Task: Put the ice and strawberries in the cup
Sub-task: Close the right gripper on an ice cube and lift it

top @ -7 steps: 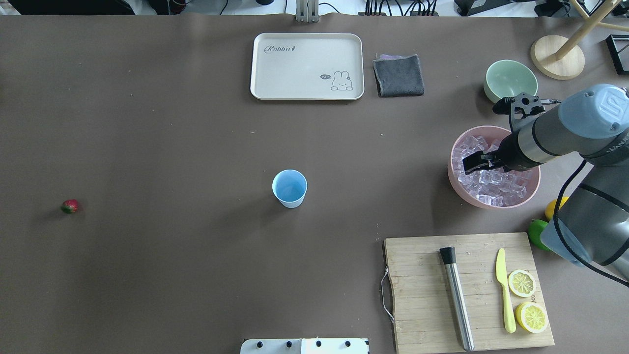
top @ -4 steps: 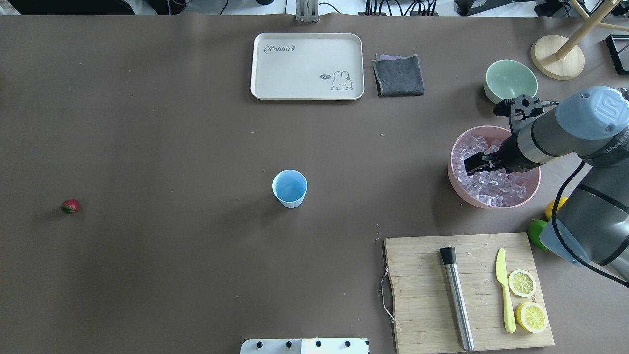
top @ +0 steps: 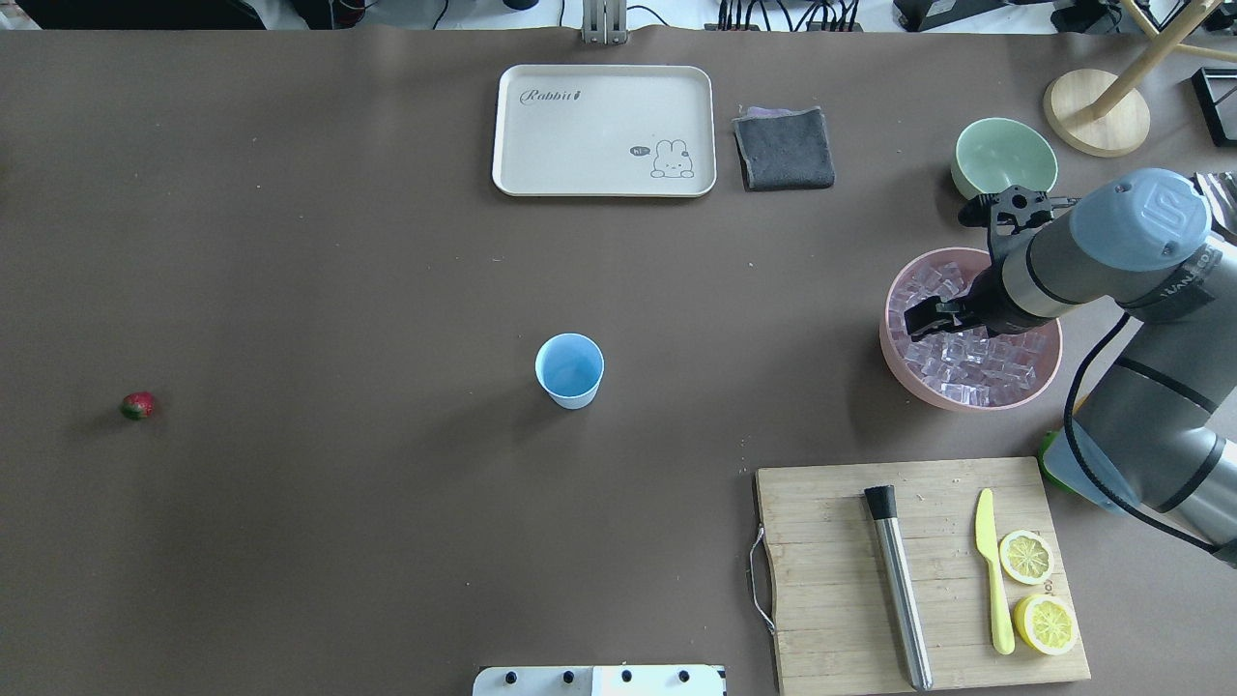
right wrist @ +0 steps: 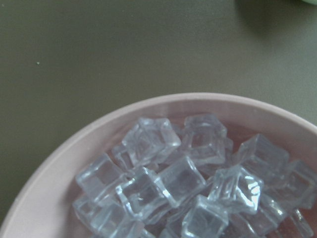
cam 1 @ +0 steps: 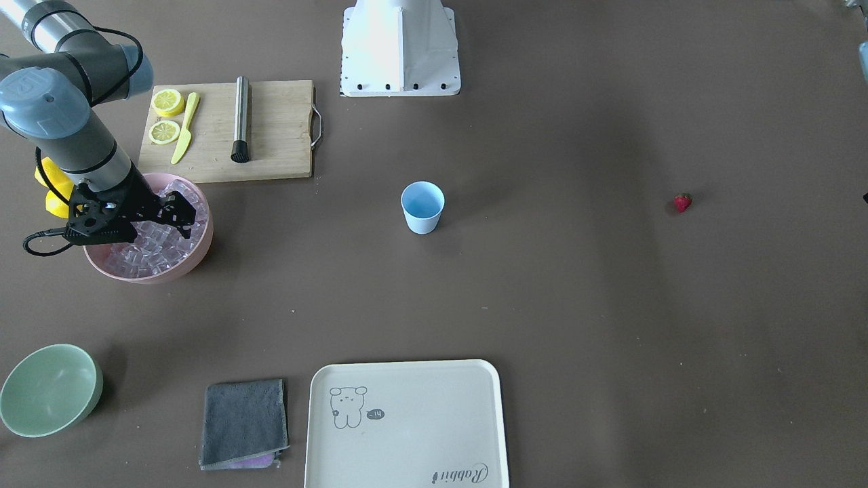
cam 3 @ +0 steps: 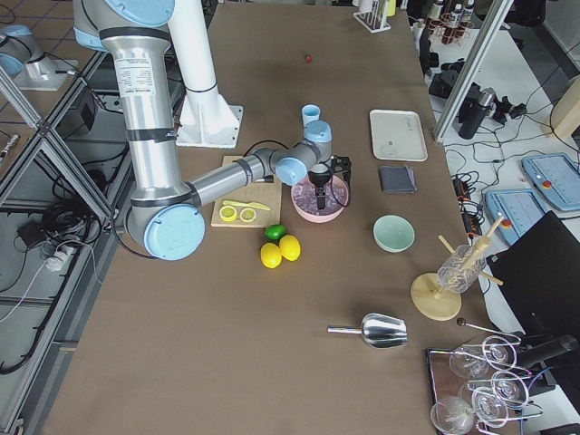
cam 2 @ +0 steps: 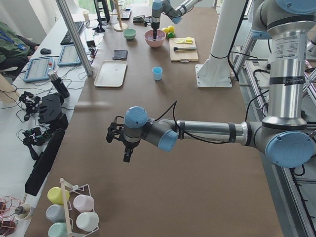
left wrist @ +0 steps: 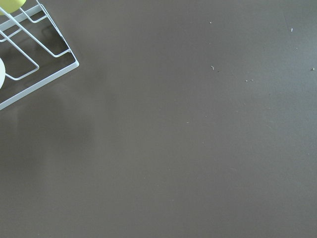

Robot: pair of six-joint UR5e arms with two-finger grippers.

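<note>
Right gripper (top: 917,317) ×1: low over the ice (top: 976,372), left part of the pink bowl (top: 889,356) ×1; finger gap unreadable. Left gripper (cam 2: 126,158) ×1: above bare table, spread or pressed unreadable. Cup (top: 570,370) ×1: upright, mid-table. Strawberry (top: 137,405) ×1: far left, well apart from cup. Ice: heap in bowl, too many to count. Versus 0.5 s ago: right gripper shifted slightly leftward; cup and strawberry unmoved.

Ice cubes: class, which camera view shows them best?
The right wrist-mounted view: the ice is close up, each cube distinct in the pink bowl. Overhead and front-facing views show a small pile partly behind the right gripper; side views, barely; left wrist, none.
</note>
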